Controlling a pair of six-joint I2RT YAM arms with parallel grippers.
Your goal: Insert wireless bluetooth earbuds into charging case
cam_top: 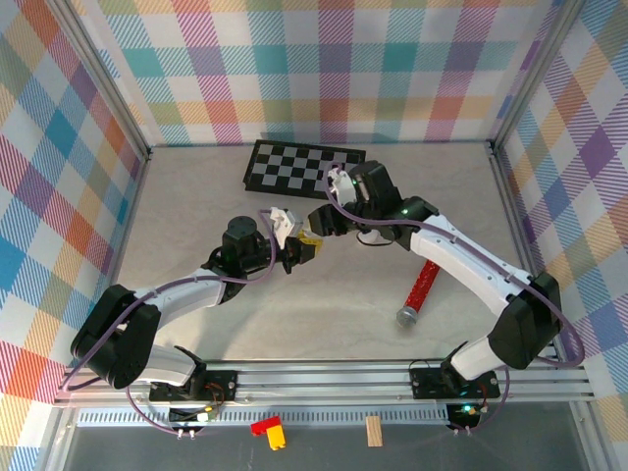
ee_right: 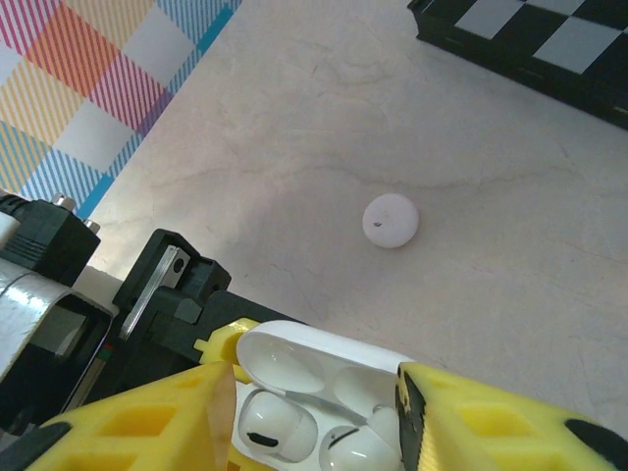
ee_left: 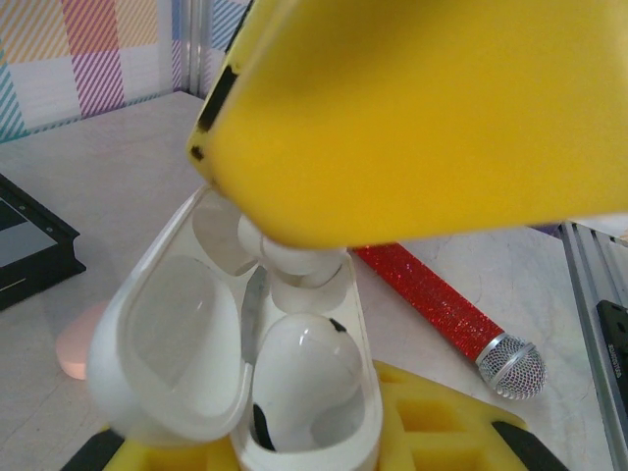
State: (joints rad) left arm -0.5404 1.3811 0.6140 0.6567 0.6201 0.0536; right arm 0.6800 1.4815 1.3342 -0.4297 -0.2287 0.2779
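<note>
1. My left gripper (cam_top: 301,247) is almost fully closed. Its yellow fingers (ee_left: 432,432) clamp the white charging case (ee_left: 324,432) from both sides and hold it up from the table (cam_top: 324,314).
2. The case is open, and its lid (ee_left: 167,343) is tilted back to the left in the left wrist view.
3. Inside the case, one white earbud (ee_left: 299,363) sits deep in its pocket. A second earbud (ee_left: 294,260) stands higher in the other pocket, directly under a yellow finger of the other arm.
4. My right gripper (ee_right: 316,392) hangs over the open case. Its fingers are partly apart, one on each side of the pockets. I cannot tell if a finger touches the second earbud.
5. On the table beyond the case lies a small round white object (ee_right: 391,220), apart from both grippers.
6. Far to the right lies a red microphone (cam_top: 420,289), well apart from the case.
</note>
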